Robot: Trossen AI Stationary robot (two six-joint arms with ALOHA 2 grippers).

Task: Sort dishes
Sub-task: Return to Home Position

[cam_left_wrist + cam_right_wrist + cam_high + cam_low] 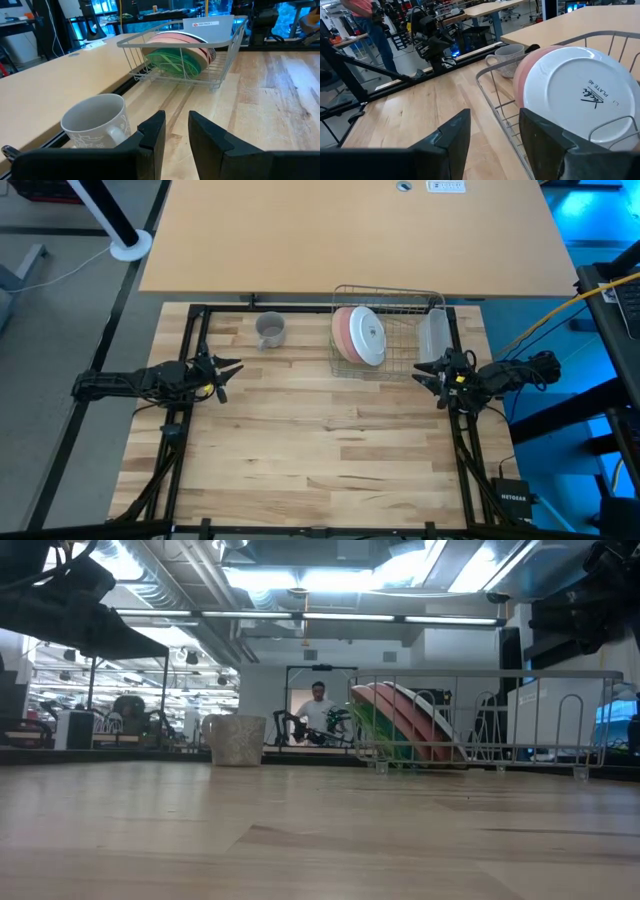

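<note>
A small grey cup (271, 330) stands upright on its base on the table at the far left; it also shows in the left wrist view (95, 122). At least four plates lean on edge in the wire rack (388, 295): a green one (172, 60), a tan one, a pink one (342, 332) and a white one (580, 95) whose back faces my right gripper. My left gripper (232, 369) is open and empty near the table's left edge, just near of the cup. My right gripper (422, 372) is open and empty at the right, near the rack's near right corner.
A translucent plastic tub (433, 335) stands in the rack's right end. A tan tabletop (350, 230) lies beyond the far edge. The table's near half (320, 450) is bare wood. A person (318, 710) shows far off in the room.
</note>
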